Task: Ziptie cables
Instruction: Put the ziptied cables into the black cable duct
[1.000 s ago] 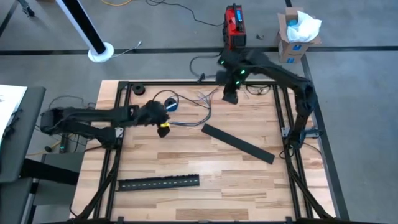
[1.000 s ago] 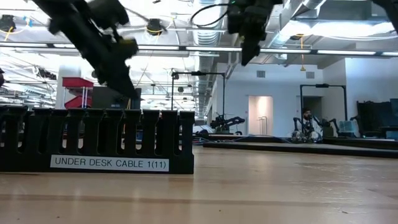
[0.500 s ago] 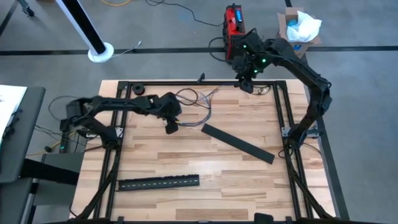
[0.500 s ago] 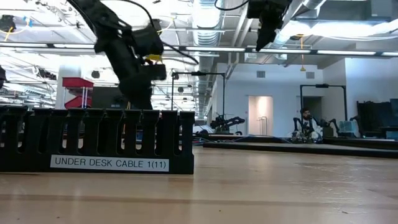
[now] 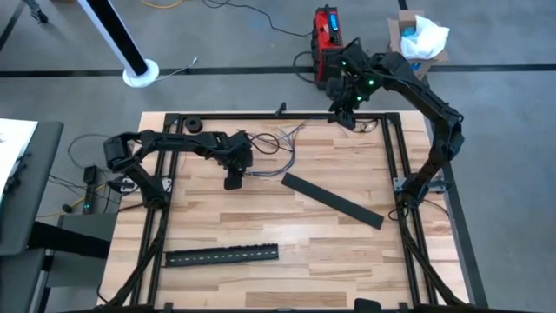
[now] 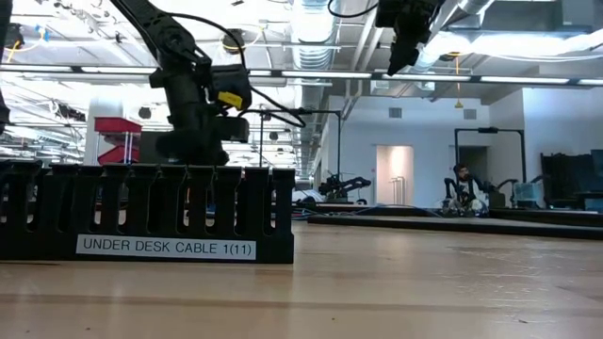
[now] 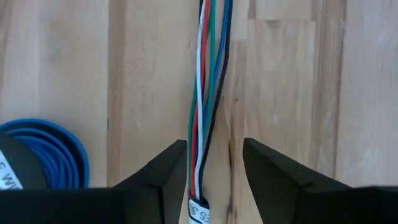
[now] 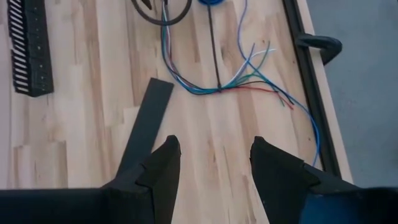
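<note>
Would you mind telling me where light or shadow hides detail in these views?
Low view: bright ceiling lights behind turn the left hand and right hand into dark silhouettes, hiding their detail. Left wrist view: even light, and the cables show each colour plainly. High view: soft, even light on the table, with no glare.

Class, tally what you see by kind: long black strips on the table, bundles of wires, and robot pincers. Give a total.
Black strips: 2 (slotted strip, flat strip)
Wire bundles: 1
Pincers: 2 (left pincer, right pincer)
Total: 5
</note>
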`<state>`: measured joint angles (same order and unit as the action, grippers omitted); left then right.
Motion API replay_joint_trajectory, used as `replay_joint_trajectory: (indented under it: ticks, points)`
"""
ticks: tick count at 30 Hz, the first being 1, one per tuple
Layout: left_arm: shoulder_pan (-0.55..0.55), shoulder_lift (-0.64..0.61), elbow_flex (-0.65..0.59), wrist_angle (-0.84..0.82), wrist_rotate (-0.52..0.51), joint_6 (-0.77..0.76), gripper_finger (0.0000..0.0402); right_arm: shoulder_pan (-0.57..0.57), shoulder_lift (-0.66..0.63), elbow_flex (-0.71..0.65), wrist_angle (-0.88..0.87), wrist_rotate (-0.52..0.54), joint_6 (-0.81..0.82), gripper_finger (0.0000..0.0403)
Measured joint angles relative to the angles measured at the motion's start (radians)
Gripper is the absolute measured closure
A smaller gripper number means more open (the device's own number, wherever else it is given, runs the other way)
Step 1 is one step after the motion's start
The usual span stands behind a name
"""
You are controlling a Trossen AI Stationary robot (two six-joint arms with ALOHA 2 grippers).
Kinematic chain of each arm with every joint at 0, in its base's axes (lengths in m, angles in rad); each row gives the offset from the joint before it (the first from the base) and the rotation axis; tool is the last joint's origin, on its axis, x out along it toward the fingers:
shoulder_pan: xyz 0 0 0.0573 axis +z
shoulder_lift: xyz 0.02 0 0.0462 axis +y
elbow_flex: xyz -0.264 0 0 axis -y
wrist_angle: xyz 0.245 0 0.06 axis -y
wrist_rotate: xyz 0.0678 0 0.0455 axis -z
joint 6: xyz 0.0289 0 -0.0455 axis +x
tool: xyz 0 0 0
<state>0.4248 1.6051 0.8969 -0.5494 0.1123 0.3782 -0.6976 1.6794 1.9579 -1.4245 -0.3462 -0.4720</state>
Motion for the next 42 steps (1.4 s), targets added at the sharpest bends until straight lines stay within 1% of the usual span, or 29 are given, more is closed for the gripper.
replay_joint_trajectory:
  ticks: [4, 6, 11, 13, 16, 19, 20, 21, 25, 28, 33, 37, 42]
  points:
    - [0.001, 0.007, -0.023, 0.022, -0.002, 0.029, 0.0250, 0.000, 0.000, 0.000, 0.000, -0.002, 0.000, 0.0220]
    - [0.001, 0.026, -0.024, 0.028, 0.034, 0.028, 0.0250, 0.000, 0.000, 0.000, 0.000, -0.002, 0.002, 0.0220]
    - [-0.004, 0.102, -0.020, 0.038, 0.036, 0.046, 0.0251, 0.003, 0.000, 0.000, -0.003, -0.002, 0.013, 0.0220]
    - [-0.004, 0.131, -0.017, 0.021, 0.033, 0.055, 0.0259, 0.004, 0.001, 0.000, -0.003, -0.002, 0.023, 0.0220]
    - [-0.003, 0.145, -0.015, 0.012, 0.029, 0.084, 0.0296, 0.003, 0.001, 0.000, -0.003, -0.002, 0.030, 0.0223]
    - [-0.003, 0.138, -0.015, 0.009, 0.022, 0.088, 0.0365, 0.003, 0.001, 0.000, 0.002, -0.001, 0.030, 0.0226]
    - [-0.003, 0.132, -0.016, 0.008, 0.021, 0.075, 0.0382, 0.003, 0.001, 0.000, 0.006, 0.000, 0.030, 0.0227]
    - [-0.004, 0.123, -0.018, 0.006, 0.014, 0.057, 0.0390, 0.003, 0.001, 0.000, 0.014, 0.000, 0.030, 0.0228]
    - [-0.008, 0.086, 0.006, -0.023, -0.029, 0.014, 0.0399, 0.003, 0.001, 0.000, 0.043, 0.000, 0.030, 0.0232]
    - [-0.012, 0.062, 0.036, -0.145, -0.046, -0.036, 0.0400, 0.003, 0.001, 0.000, 0.049, 0.002, 0.038, 0.0236]
    - [-0.069, -0.006, 0.095, -0.261, -0.038, -0.092, 0.0401, 0.003, 0.002, 0.000, 0.053, 0.003, 0.037, 0.0239]
    - [-0.136, -0.052, 0.143, -0.267, -0.036, -0.130, 0.0401, 0.003, 0.002, 0.000, 0.060, 0.003, 0.049, 0.0240]
    - [-0.212, -0.064, 0.225, -0.269, 0.026, -0.200, 0.0401, 0.003, 0.002, 0.000, 0.073, 0.003, 0.059, 0.0240]
